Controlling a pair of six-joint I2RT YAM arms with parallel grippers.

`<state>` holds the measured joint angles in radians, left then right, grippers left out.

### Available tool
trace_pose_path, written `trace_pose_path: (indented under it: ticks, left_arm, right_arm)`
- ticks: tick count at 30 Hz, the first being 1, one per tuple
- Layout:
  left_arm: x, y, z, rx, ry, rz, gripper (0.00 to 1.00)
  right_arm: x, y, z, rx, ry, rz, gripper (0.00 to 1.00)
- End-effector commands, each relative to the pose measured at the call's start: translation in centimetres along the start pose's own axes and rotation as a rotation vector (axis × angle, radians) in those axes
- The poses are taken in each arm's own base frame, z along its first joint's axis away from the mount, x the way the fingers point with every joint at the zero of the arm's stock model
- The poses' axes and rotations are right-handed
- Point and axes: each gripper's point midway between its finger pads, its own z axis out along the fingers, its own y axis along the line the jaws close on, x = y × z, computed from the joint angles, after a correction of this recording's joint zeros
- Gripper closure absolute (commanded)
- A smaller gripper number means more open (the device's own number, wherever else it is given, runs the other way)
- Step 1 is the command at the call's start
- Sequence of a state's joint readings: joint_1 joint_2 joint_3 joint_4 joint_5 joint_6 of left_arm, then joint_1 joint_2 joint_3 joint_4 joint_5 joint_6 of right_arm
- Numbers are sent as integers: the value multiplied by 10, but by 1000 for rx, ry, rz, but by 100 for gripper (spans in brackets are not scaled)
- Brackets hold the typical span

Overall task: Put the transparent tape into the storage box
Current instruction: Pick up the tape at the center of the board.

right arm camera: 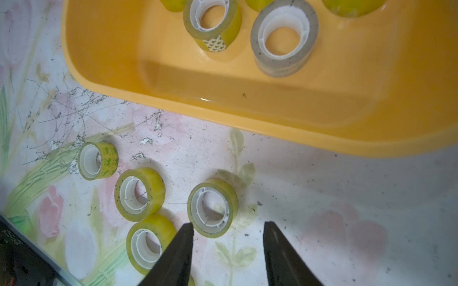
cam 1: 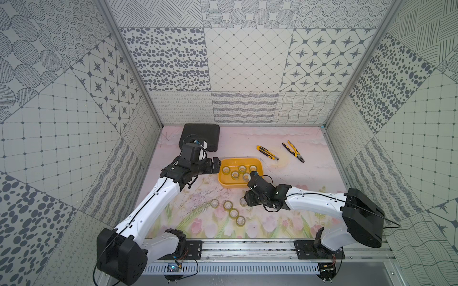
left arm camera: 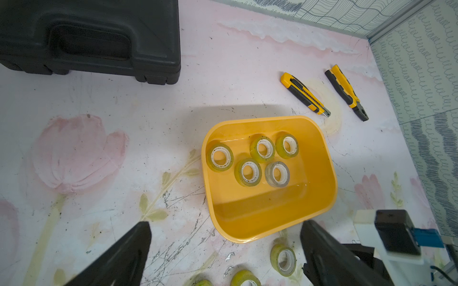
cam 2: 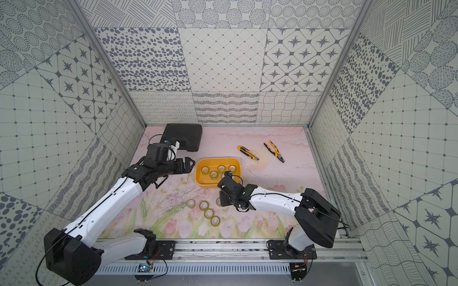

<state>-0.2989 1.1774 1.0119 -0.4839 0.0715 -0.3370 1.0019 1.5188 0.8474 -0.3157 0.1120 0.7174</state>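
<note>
The storage box is a shallow yellow tub at mid-table, and several rolls of transparent tape lie flat in it. Several more rolls lie on the mat nearer the front. In the right wrist view my right gripper hangs open just short of one loose roll, which sits in line with the gap between the jaws, nearer the left finger. My left gripper is open and empty, held above the mat beside the tub's left end. In both top views the right wrist half hides that roll.
A black case lies at the back left, behind my left wrist. A yellow utility knife and yellow-handled pliers lie behind the tub to the right. Patterned walls close in the table on three sides.
</note>
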Motion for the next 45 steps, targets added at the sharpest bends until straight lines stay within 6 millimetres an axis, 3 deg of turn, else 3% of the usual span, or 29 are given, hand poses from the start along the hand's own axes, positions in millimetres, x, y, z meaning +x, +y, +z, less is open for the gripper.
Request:
trace_pose_path:
  ticks: [1,7,12,17,36,45]
  left_arm:
    - [-1,1,-5,-14,-11,20,1]
    - [-1,1,-5,-13,-11,21,1]
    - [-1,0,-5,-9,-11,20,1]
    - [-1,0,-5,-8,-10,18,1]
    - [-1,-1,-4,-5,-5,17,1]
    - [0,1,4,-9,-12,24,1]
  right_arm:
    - [-11,15,3,-46,-19,-10,50]
    - [-13,21,12,-49,-3,-19,50]
    - [-12,13,11,-19,-13,-11,50]
    - [0,2,9,1,5,-15,50]
    - [31,-13,40,96,102,-15,52]
    - [48,-29,44,169,125,-12,56]
